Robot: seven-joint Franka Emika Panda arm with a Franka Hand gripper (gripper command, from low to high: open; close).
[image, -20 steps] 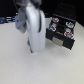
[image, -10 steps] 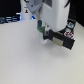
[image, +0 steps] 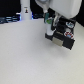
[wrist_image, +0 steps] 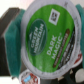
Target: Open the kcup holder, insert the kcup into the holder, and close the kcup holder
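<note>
The kcup (wrist_image: pixel 47 32), a round pod with a bright green lid and whitish rim, fills the wrist view, held between teal fingers (wrist_image: pixel 11 42). In the exterior view my gripper (image: pixel 48 22) hangs shut on the kcup (image: pixel 47 20) at the left end of the black kcup holder (image: pixel 64 41), just above it. The holder's tray side faces up, with small coloured pods (image: pixel 65 34) showing in it. I cannot tell how far the tray is pulled out.
A white upright bottle-like object (image: pixel 24 10) stands at the back on the exterior view's left. Dark clutter runs along the back edge (image: pixel 10 20). The pale tabletop (image: pixel 30 60) spreads in front of the holder. A red-lidded pod (wrist_image: pixel 27 79) shows under the kcup.
The arm has moved toward the exterior view's right, bringing the gripper with the kcup from the middle of the table over to the holder.
</note>
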